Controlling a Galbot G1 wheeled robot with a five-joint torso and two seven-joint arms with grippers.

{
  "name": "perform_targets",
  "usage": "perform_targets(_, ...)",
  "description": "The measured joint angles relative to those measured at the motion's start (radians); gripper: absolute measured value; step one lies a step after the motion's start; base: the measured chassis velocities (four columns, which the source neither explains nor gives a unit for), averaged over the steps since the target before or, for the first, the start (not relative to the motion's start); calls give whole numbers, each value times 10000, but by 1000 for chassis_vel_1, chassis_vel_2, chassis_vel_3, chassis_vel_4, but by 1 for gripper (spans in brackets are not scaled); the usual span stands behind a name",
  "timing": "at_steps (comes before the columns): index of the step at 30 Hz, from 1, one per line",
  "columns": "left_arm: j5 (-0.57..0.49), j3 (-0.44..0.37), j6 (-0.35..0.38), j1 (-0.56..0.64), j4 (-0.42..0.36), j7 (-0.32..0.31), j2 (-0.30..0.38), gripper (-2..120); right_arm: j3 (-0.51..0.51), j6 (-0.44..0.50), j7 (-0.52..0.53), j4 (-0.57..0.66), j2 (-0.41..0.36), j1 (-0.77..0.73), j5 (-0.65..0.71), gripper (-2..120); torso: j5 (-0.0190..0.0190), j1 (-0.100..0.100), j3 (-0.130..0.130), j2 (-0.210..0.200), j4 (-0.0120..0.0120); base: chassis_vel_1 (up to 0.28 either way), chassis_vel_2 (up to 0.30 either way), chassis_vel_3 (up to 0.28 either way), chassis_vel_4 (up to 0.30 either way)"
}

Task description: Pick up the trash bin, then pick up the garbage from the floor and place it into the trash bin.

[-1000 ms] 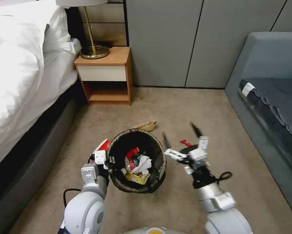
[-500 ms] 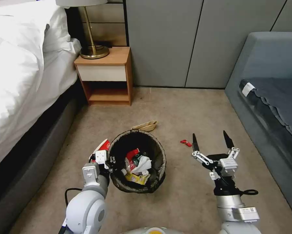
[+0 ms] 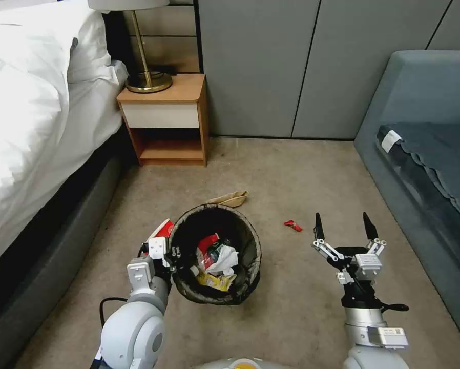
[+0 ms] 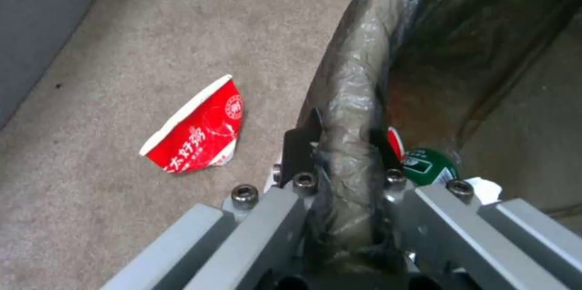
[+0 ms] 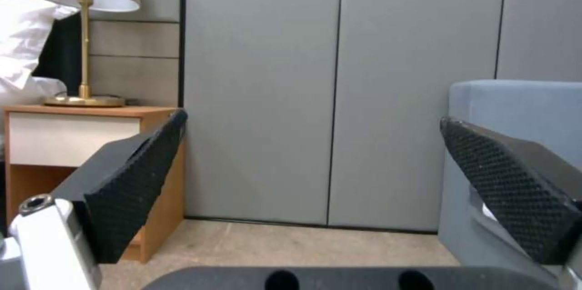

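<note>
Right claw (image 3: 343, 227) now farther right

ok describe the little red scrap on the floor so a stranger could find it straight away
Start at the trash bin held by the left gripper. On the carpet toward the grey sofa, just left of the open right gripper, lies the red wrapper scrap, far smaller than the red cup.

1. The bin (image 3: 215, 254) sits mid-carpet, its rim clamped by the left gripper (image 4: 343, 144) at 9 o'clock; that side is blocked.
2. A red cup (image 3: 161, 229) lies just beside the bin at 10 o'clock.
3. Tan paper (image 3: 230, 198) lies near the rim at 12 o'clock.
4. At 3 o'clock, bare carpet (image 3: 286, 169) separates the bin from the spread right gripper (image 3: 343, 228); a red scrap (image 3: 292, 225) lies there.
5. The bed (image 3: 30, 128), nightstand (image 3: 166, 120) and sofa (image 3: 430, 148) bound the floor.
</note>
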Motion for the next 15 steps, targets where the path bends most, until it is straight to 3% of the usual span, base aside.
perform_targets(9,49,2,-8,77,-106,0,-17,0,-9,-16,-44,-10,-9,73,29,100,0,0,0,0,0,0,0,0,0)
perform_targets(15,79,2,-12,111,-167,4,-31,0,-6,-53,-47,7,-15,111,31,100,1,0,-1,0,0,-103,94,91,-91)
